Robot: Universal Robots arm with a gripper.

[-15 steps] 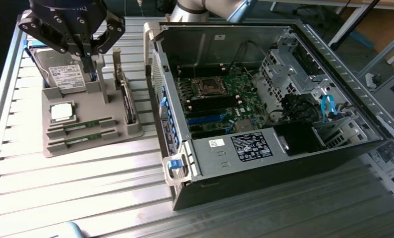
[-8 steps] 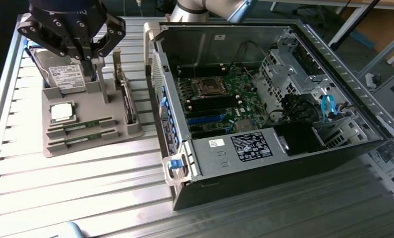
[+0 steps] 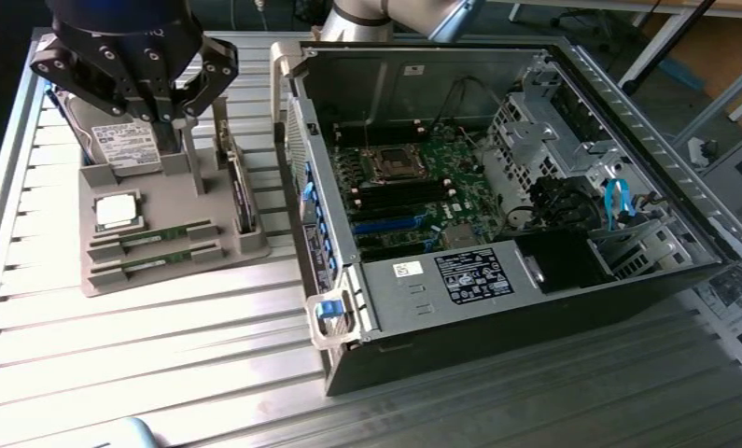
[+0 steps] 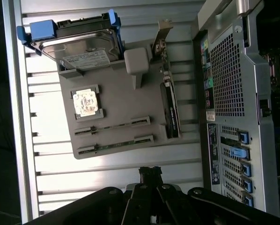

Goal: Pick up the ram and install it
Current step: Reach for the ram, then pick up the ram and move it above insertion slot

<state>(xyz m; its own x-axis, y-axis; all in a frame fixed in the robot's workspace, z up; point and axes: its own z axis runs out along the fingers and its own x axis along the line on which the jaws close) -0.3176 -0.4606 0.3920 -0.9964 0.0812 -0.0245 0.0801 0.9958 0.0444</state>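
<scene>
Slatted metal table (image 3: 159, 355) (image 4: 84, 173), bearing all items listed below.

Open computer case (image 3: 396, 70) (image 4: 226, 70), laid on its side at the exterior view's right, side panel off. Motherboard (image 3: 421, 177) exposed inside, flat on the case floor.

Grey parts holder (image 3: 177, 210) (image 4: 121, 103) on the table just beside the case, toward the exterior view's left.

Gripper (image 3: 172, 121) (image 4: 150, 172) raised above the holder, over its hard-drive end as seen in the exterior view. Fingers pressed together, nothing pinched between them. No contact with any part.

Hard drive (image 3: 128, 145) (image 4: 84, 51) propped at a tilt at one end of the holder, blue rails on its sides.

Expansion card (image 3: 240, 201) (image 4: 170, 112) standing on edge along the holder side nearest the case.

First ram stick (image 3: 153, 235) (image 4: 113, 126) and second ram stick (image 3: 159, 259) (image 4: 115, 143), thin and green, seated in two parallel slots at the holder end opposite the hard drive. Both untouched, well apart from the gripper.

CPU (image 3: 117, 212) (image 4: 87, 102), square and silver, in its recess between the hard drive and the first ram stick.
</scene>
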